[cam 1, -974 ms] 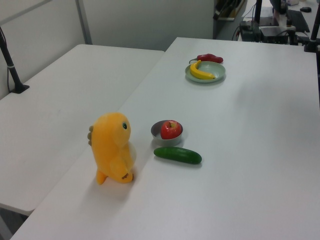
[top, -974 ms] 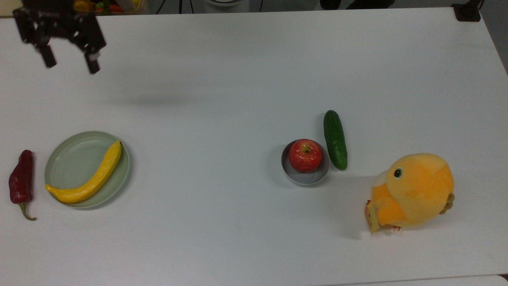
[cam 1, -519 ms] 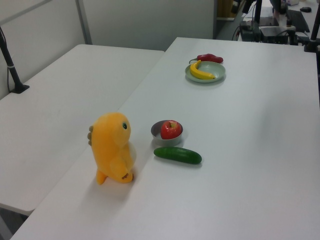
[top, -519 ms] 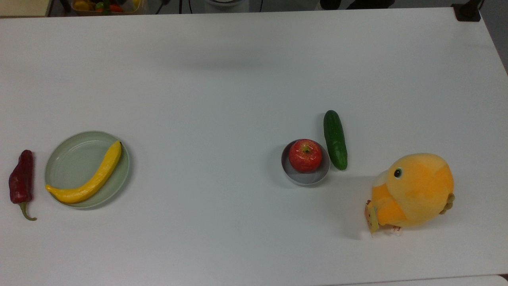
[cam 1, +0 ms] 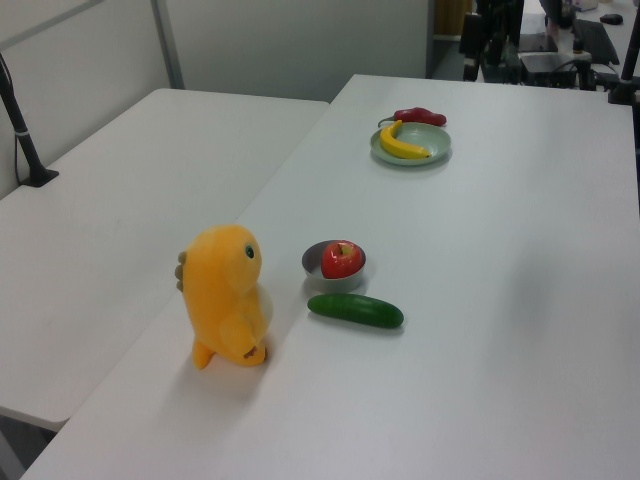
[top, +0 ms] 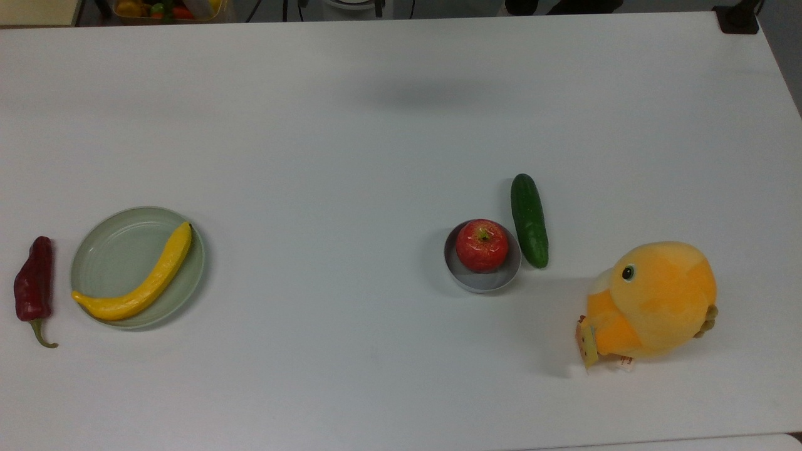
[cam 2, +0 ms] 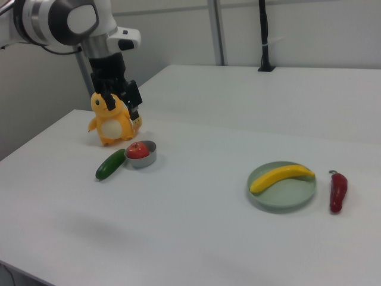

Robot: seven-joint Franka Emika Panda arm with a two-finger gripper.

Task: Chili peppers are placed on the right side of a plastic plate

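Observation:
A dark red chili pepper with a green stem lies flat on the white table, just off the top view's left of the pale grey-green plastic plate. In the right view the chili pepper lies to the right of the plate, a small gap apart. A yellow banana rests in the plate. My gripper hangs open and holding nothing, high above the table, at the right view's left but well away from the plush toy, far from the chili.
A red apple sits in a small grey bowl, with a green cucumber beside it. An orange plush toy stands near them. A second white table adjoins at the left view's left.
My gripper has left the top view's upper left corner, and its shadow has slid rightward along the far side of the table. The chili, plate and other objects have not moved.

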